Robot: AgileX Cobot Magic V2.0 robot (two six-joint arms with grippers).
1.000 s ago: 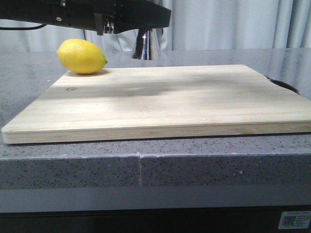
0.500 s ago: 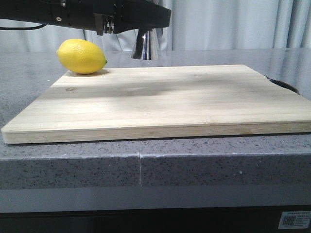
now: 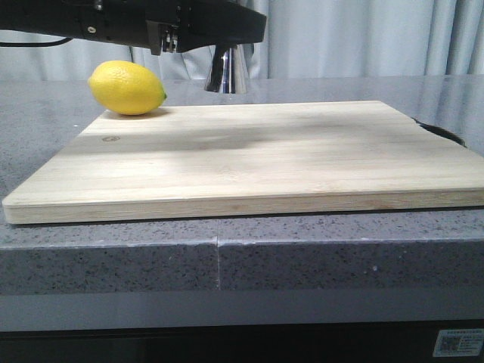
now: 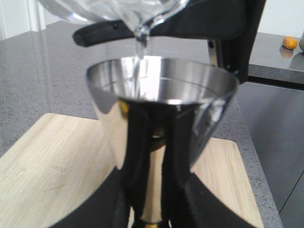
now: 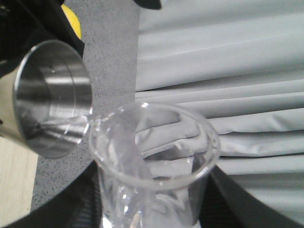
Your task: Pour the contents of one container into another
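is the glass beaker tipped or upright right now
Tipped: the glass beaker leans lip-down over the steel jigger, a thin clear stream running into it.

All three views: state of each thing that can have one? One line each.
glass beaker: tipped, held by right gripper, lip over jigger rim, liquid running out.
steel jigger: upright, lifted off the board, held by left gripper, receiving the stream.
lemon: whole, lying at the board's far left corner.
cutting board: flat on the counter, nothing else on it.

Beaker [image 4: 114, 12] — cropped; jigger [image 3: 225, 69] top — arm-hidden
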